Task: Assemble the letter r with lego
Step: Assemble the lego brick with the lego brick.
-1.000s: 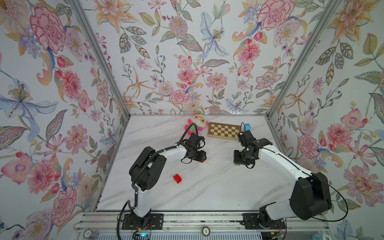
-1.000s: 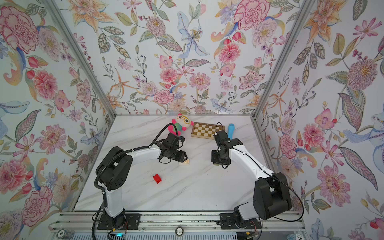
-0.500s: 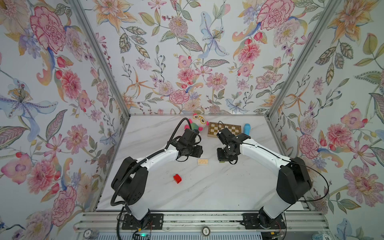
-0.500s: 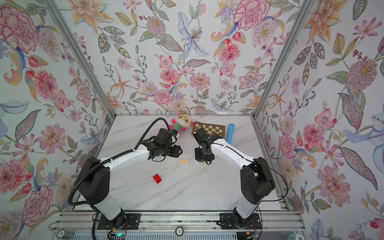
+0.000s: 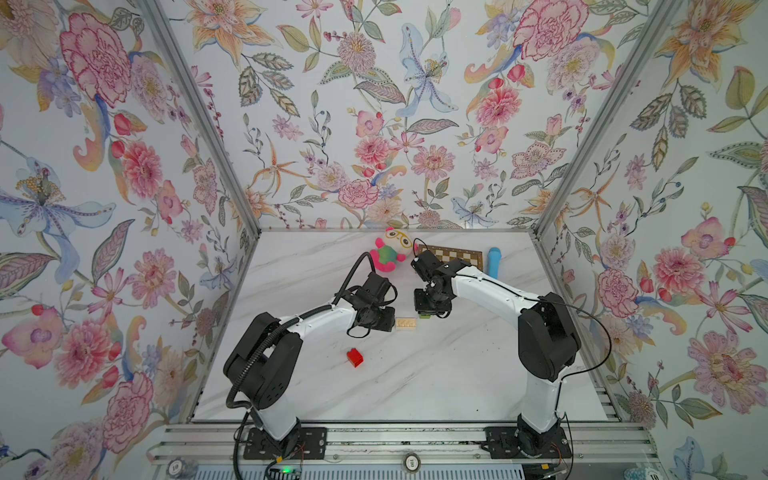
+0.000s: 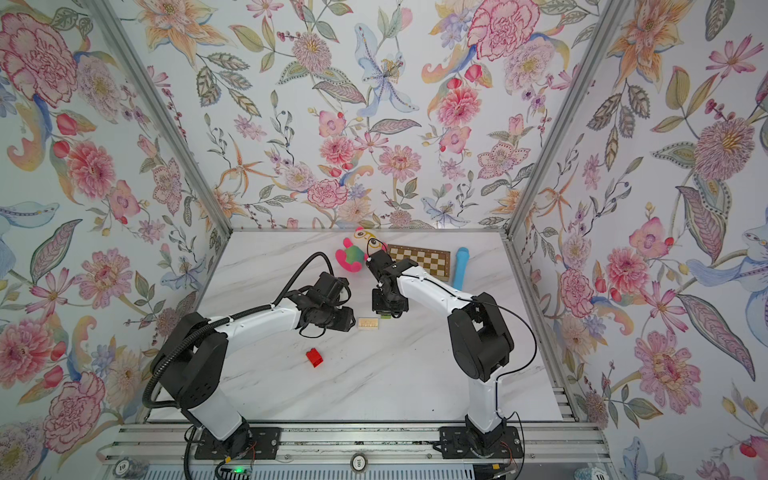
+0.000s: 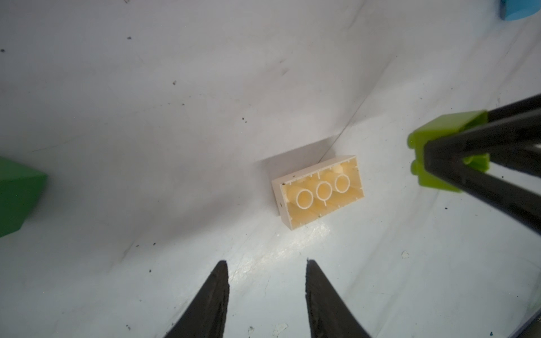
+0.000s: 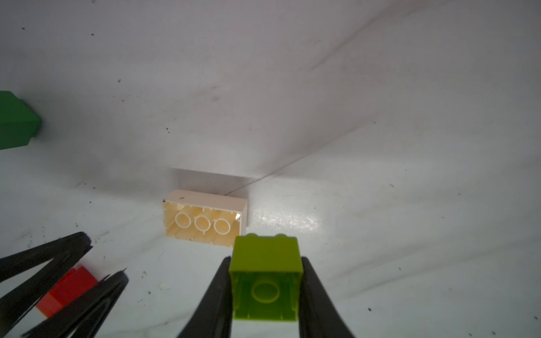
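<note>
The cream lego brick (image 5: 406,323) (image 6: 368,323) lies mid-table with its hollow underside up (image 7: 320,191) (image 8: 205,218). My right gripper (image 8: 265,259) is shut on the lime green brick (image 8: 266,263) (image 7: 439,146), which it holds just right of the cream brick (image 5: 424,316). My left gripper (image 7: 266,263) (image 5: 384,324) stands open and empty, just left of the cream brick. The red brick (image 5: 354,358) (image 6: 314,358) (image 8: 70,288) lies nearer the front. The dark green brick (image 7: 17,199) (image 8: 16,121) sits on the table and shows only in the wrist views. No assembled letter r is in view.
At the back of the table are a pink plush toy (image 5: 390,253), a wooden chessboard (image 5: 457,255) and a blue cylinder (image 5: 493,262). Flowered walls close in the left, right and back sides.
My right arm has swung left with the lime green brick, up to the cream brick. My left gripper has come off the cream brick to its left side, its jaws narrower.
</note>
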